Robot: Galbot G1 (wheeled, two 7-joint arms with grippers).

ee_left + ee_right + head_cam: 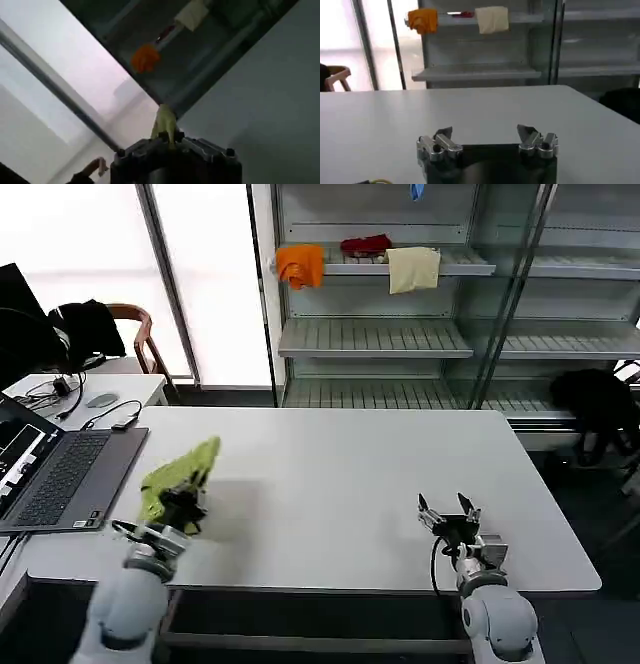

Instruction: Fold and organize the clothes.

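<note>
My left tool (183, 506) is clamped on the lime T-shirt (181, 474), bunched up in the lower left of the head view, lifted just above the white surface (350, 484). In the left wrist view a bit of the fabric (165, 126) pokes up between the fingers. My guess is it's light, floppy thin stuff that will droop and slide, so I'd grab hems or shoulder seams, not the middle. My right tool (449, 519) sits released, lower right, holding nothing.
</note>
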